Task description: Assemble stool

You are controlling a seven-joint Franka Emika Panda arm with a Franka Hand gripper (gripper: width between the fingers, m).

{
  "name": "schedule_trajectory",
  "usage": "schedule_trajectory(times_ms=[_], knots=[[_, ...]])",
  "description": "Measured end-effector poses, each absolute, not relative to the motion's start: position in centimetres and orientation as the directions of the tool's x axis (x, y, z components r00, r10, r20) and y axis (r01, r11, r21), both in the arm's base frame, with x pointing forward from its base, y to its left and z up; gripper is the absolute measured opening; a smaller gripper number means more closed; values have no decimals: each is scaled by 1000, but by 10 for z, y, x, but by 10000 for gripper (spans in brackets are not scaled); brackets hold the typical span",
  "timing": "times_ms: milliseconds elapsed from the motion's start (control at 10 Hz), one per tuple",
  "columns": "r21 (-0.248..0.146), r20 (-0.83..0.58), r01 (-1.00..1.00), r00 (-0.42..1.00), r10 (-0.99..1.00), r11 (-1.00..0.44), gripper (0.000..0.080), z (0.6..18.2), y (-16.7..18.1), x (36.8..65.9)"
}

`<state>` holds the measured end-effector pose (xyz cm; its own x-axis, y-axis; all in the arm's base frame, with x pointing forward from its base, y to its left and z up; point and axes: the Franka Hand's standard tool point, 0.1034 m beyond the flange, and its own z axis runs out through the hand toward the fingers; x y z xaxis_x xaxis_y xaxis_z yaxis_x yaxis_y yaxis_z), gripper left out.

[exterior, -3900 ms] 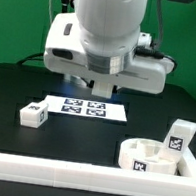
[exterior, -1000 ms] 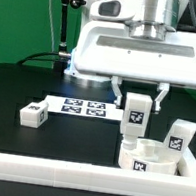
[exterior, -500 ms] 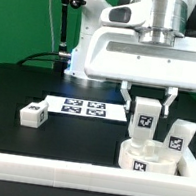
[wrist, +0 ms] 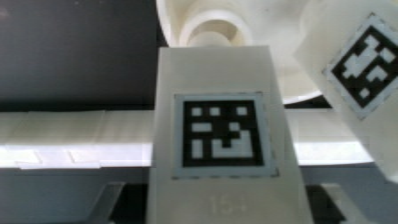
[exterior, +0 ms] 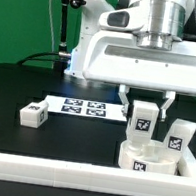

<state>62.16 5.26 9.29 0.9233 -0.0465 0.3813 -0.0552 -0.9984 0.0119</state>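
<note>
Exterior view shows the gripper [exterior: 144,109] with its two fingers closed narrowly on the upper part of a white stool leg [exterior: 142,122], one finger on each side face, so the leg hangs clear of the black table [exterior: 17,85]. The leg stands upright, long axis vertical, its square tag facing this camera and its lower end at the left part of the round seat [exterior: 128,157]. Whether that end already touches the seat cannot be told from this angle.

The seat lies flat by the exterior view's right, just behind the white border rail [exterior: 65,172]. A second leg [exterior: 179,136] stands leaning in the seat's right side, and a third leg [exterior: 31,114] lies on its side well apart, toward the exterior view's left, near the marker board [exterior: 85,107].

In the wrist view the held leg [wrist: 222,140] fills the middle, tag toward the lens, and runs lengthwise away from the camera toward the seat [wrist: 294,25]. A rounded recess [wrist: 217,32] in the seat shows just past the leg's far end; the second leg [wrist: 365,65] is at the side.

The step in hand looks like seating this first leg in its place. The next move likely calls for a small lateral correction to centre the leg's end over the recess, then a straight descent with the leg kept vertical, and probably a twist or press to fix it before the fingers let go.
</note>
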Motion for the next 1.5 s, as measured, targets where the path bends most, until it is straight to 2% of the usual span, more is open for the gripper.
schedule_trajectory(times_ms=[900, 1300, 1400, 1500], knots=[[25, 354, -44, 935, -32, -999, 338, 74, 53, 614], [26, 365, -45, 931, -32, -999, 338, 74, 52, 615], [26, 365, -45, 931, -32, -999, 416, 74, 52, 615], [26, 365, -45, 931, -33, -999, 416, 75, 52, 615]])
